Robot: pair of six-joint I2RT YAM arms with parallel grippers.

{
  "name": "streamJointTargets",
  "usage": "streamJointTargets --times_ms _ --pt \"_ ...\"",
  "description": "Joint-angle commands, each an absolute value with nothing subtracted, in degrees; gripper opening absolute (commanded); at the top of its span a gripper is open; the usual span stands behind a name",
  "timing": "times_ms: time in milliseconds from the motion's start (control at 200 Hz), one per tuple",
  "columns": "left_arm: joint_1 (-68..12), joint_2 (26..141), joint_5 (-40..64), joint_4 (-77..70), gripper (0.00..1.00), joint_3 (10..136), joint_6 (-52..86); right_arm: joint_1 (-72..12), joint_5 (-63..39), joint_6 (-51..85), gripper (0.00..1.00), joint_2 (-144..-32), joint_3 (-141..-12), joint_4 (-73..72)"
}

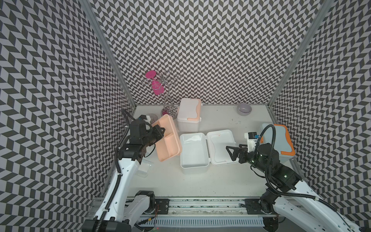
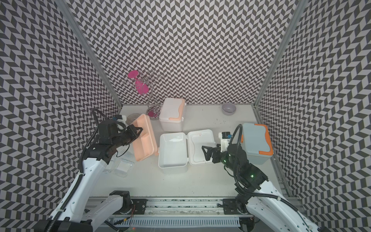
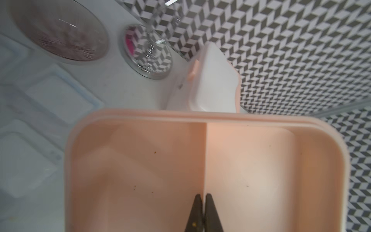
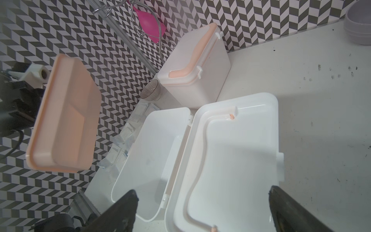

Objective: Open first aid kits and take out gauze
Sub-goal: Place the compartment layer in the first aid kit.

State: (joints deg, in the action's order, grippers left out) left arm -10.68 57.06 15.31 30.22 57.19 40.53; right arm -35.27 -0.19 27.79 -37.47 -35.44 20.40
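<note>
I log: left gripper [image 3: 202, 195] pinching the divider of the raised peach tray [image 3: 140, 160]; right gripper [image 4: 202, 190] spread above the open kit [image 1: 193, 152]; blurred packets, likely gauze [image 2: 122, 167], on the table.

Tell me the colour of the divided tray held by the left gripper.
Pale peach all over; the tray shows best in the left wrist view.

open kit [image 1: 193, 169] centre, closed kit [image 1: 188, 112] behind, gauze [image 1: 143, 169] left, third kit [image 1: 283, 140] right
</note>
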Motion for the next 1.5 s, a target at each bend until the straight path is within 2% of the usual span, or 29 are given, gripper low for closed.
streamJointTargets --times_ms 0,165,315,926,1492 --pt "-21.6 59.4 1.4 29.8 0.00 60.2 44.8 -34.8 1.7 29.1 1.00 -36.5 -35.6 18.4" --pt "-39.5 69.8 -11.0 33.6 0.00 66.8 48.5 -34.3 1.4 29.3 1.00 -36.1 -35.0 18.3" --pt "-45.6 79.7 -17.7 40.0 0.00 73.8 51.6 -34.0 1.5 29.0 1.00 -35.0 -34.9 19.1" --pt "-47.6 93.5 -25.7 49.2 0.00 77.5 56.0 -32.0 -0.2 27.9 1.00 -33.2 -33.8 19.5" --pt "-47.9 93.9 -26.4 52.1 0.00 79.3 52.2 -31.3 -0.7 28.2 1.00 -33.6 -33.4 18.8"
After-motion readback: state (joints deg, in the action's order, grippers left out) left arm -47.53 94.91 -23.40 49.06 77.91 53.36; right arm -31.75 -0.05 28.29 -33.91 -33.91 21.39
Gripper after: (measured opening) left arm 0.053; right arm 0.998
